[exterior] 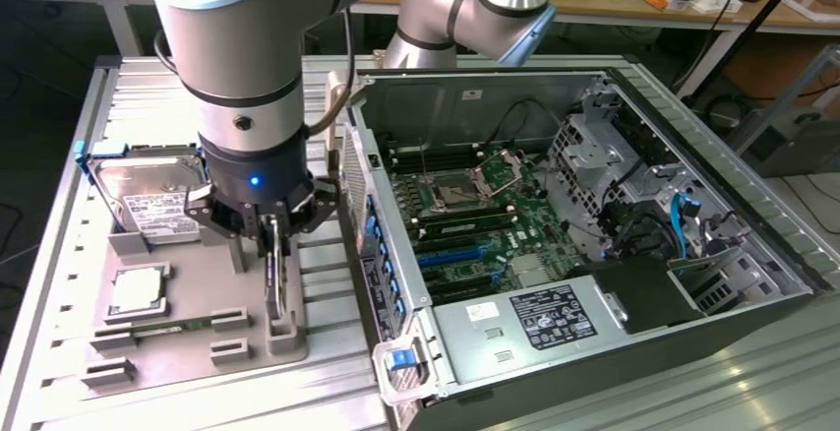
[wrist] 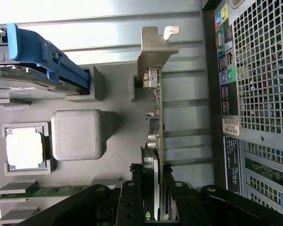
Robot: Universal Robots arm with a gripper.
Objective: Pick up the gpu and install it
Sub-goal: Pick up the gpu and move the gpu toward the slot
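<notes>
Gripper (exterior: pixel 271 232) closed narrow on upright gpu (exterior: pixel 273 291), lower left of exterior view, at grey tray (exterior: pixel 197 254) beside computer case (exterior: pixel 393 283).

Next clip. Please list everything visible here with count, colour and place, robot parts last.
gpu: one, dark with a silver bracket, standing on edge in a tray slot
hard drive: one, silver with a white label, at the tray's far end
chip: one, silver-topped, in a square tray pocket
memory stick: one, green, near the tray's front edge
tray: one, grey, on the table at the exterior view's left
computer case: one, dark, open, at the exterior view's right
motherboard: one, green, inside the case
table: one, silver, slatted, under tray and case
arm: one, silver-blue, above the tray
gripper: one, black, closed on the gpu's upper edge
</notes>
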